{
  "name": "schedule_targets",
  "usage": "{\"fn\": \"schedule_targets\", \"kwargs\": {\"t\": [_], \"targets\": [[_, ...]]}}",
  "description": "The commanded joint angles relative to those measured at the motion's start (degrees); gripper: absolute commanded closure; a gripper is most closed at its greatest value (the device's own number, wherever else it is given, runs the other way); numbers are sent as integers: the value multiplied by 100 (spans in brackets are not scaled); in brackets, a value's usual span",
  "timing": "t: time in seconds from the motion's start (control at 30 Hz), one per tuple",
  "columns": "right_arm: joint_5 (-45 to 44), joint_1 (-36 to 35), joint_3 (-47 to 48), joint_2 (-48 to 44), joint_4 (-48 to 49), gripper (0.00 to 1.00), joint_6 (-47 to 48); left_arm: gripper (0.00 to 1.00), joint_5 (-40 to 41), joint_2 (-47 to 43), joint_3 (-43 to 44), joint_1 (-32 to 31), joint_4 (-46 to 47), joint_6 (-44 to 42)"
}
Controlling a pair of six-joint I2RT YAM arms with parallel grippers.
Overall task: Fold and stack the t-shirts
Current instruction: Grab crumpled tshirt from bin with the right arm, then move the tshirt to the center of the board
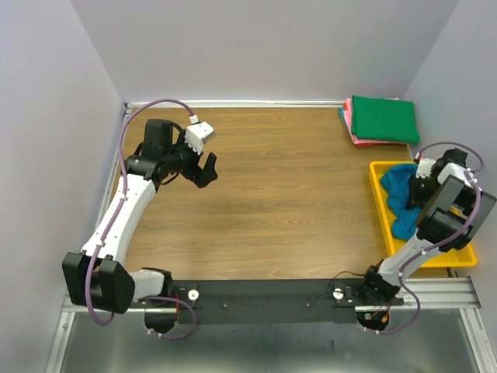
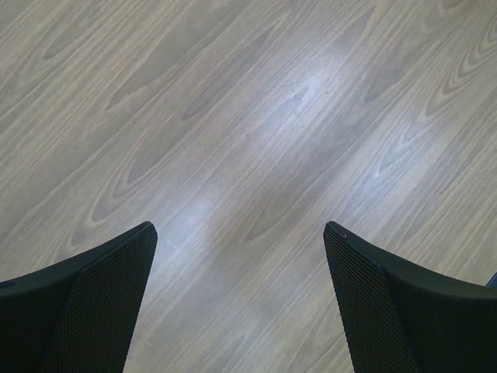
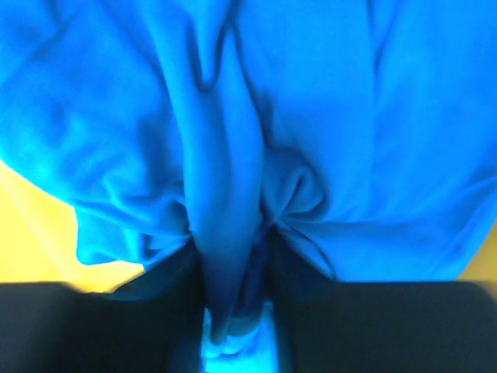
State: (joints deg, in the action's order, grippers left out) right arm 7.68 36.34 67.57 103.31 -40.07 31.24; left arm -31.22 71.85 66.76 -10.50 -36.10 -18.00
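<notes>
A crumpled teal-blue t-shirt (image 1: 398, 203) lies in the yellow tray (image 1: 460, 261) at the right. My right gripper (image 1: 414, 186) reaches down into it. In the right wrist view a raised fold of the teal-blue t-shirt (image 3: 349, 116) runs down between the two dark fingers, and the right gripper (image 3: 233, 260) is shut on that fold. At the back right corner a folded dark green t-shirt (image 1: 383, 119) lies on top of folded pink t-shirts (image 1: 355, 137). My left gripper (image 1: 207, 168) hovers open over bare wood at the back left, with nothing between its fingers (image 2: 116, 287).
The tray's yellow floor (image 3: 31, 233) shows at the left of the cloth. The wooden table (image 1: 279, 194) is walled at the back and on both sides. A black rail (image 1: 264, 299) with the arm bases runs along the near edge.
</notes>
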Motion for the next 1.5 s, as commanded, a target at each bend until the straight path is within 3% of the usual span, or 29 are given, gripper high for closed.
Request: {"fn": "schedule_targets", "kwargs": {"t": [0.0, 0.03, 0.07, 0.17, 0.3, 0.37, 0.43, 0.57, 0.67, 0.77, 0.9, 0.93, 0.97, 1.07, 1.33, 1.47], "targets": [[-224, 22, 37, -46, 141, 73, 92, 4, -244, -40, 118, 39, -38, -72], [-180, 14, 106, -335, 105, 92, 75, 4, -253, -31, 144, 39, -46, -81], [-136, 22, 142, -485, 27, 99, 75, 4, -261, -40, 153, 31, -47, -81], [145, 23, 553, -1073, -358, 99, 92, 4, -314, -31, 179, 39, -46, -81], [1152, 23, 1494, -1628, -1087, 99, 66, 4, -341, -31, 197, 31, -47, -81], [1515, -4, 2003, -1673, -1449, 100, 118, 4, -279, -14, 223, 39, -73, -37], [1998, -153, 3142, -1507, -2438, 100, 284, 4, -270, -14, 276, 48, -108, -11], [2729, -495, 4209, -1261, -3208, 99, 172, 4, -279, -128, 407, 144, -99, 16], [2616, -1320, 4694, -1357, -3156, 99, -371, 4, -297, -146, 635, 224, -108, 16], [2335, -2749, 4695, -1471, -2665, 99, -1056, 4, -393, -84, 952, 364, -187, -11], [2167, -3851, 4389, -1348, -2146, 100, -1770, 4, -665, -136, 1163, 716, -284, 16], [2280, -4262, 4066, -1348, -2014, 92, -1788, 4, -796, -163, 1181, 899, -319, -2], [2403, -4449, 3967, -1305, -1996, 73, -1745, 4, -824, -180, 1181, 979, -336, -11], [2993, -5013, 3529, -1067, -2215, 0, -1569, 4, -991, -251, 1094, 1260, -398, -125], [2133, -5084, 2640, -971, -1890, 0, -1630, 4, -1000, -23, 550, 1244, -679, -1117], [1886, -5084, 1928, -848, -1505, 0, -1788, 4, -702, 223, 276, 833, -521, -1443]]}}
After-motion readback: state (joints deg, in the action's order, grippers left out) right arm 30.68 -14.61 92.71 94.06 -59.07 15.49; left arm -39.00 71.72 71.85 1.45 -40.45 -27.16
